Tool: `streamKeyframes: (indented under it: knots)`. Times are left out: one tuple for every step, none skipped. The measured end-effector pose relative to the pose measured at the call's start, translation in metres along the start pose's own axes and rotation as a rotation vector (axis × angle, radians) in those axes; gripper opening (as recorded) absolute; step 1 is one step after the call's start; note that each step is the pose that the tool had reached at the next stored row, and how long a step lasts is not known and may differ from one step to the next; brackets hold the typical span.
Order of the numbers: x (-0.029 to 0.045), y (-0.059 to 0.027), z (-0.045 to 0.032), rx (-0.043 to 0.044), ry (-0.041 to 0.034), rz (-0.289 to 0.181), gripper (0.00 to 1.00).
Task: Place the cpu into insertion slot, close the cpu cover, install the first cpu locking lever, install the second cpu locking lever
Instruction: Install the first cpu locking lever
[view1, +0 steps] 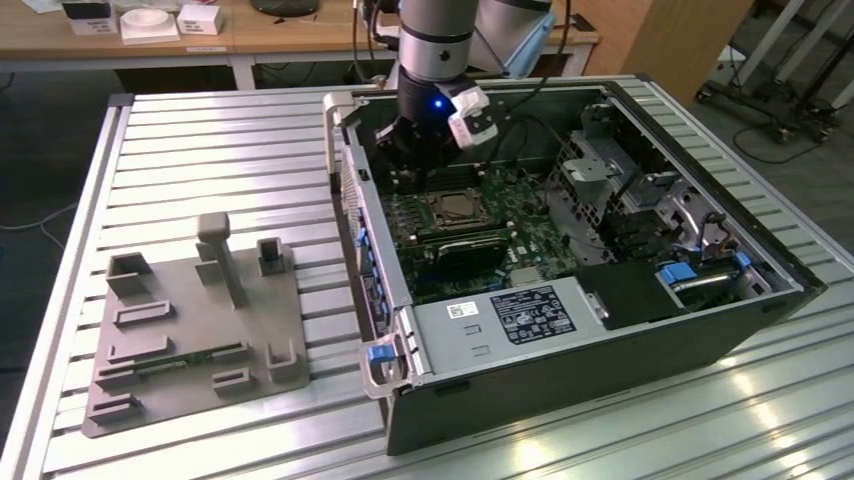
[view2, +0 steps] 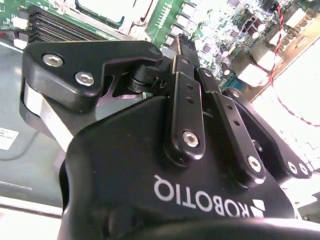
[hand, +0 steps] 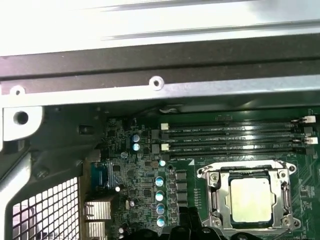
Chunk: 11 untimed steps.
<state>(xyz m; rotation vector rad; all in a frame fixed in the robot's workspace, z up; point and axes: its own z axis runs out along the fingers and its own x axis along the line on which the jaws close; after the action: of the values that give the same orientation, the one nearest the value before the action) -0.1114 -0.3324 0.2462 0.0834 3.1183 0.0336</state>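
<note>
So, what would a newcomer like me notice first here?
The open computer case on the slatted metal table, with the robot arm reaching down into it. Its gripper hangs just above the green motherboard, near the silvery cpu seated on it. A grey fixture block lies on the exterior view's left.

Table under me: slatted metal top, pale grey.
Light: bright glare on the slats nearest the camera.
Behind me: wooden desk carrying small white boxes.
Beside it: wooden panel.
Below: dark grey floor, cables trailing at the exterior view's right.
</note>
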Motion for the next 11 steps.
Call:
streamKeyframes:
  knots:
    - [0.0011,0.0005,-0.0001,0.0002,0.0002,-0.002,0.10]
    - [0.0022,0.0010,-0.0001,0.0002,0.0003,-0.004,0.10]
    - [0.0029,0.0012,-0.0001,0.0001,0.0001,-0.004,0.10]
    - [0.0032,0.0013,-0.0001,0.0001,0.0001,-0.004,0.10]
    - [0.0033,0.0016,0.0000,0.0001,0.0001,-0.004,0.10]
    - [0.0034,0.0024,0.0000,0.0001,0.0002,-0.004,0.10]
    - [0.0035,0.0038,0.0001,0.0001,0.0003,-0.004,0.10]
    - [0.0037,0.0051,0.0001,0.0001,0.0002,-0.004,0.10]
    - [0.0039,0.0061,0.0001,0.0001,0.0002,-0.004,0.10]
    - [0.0041,0.0074,0.0001,0.0001,0.0002,-0.005,0.10]
    - [0.0043,0.0089,0.0002,0.0000,0.0002,-0.005,0.10]
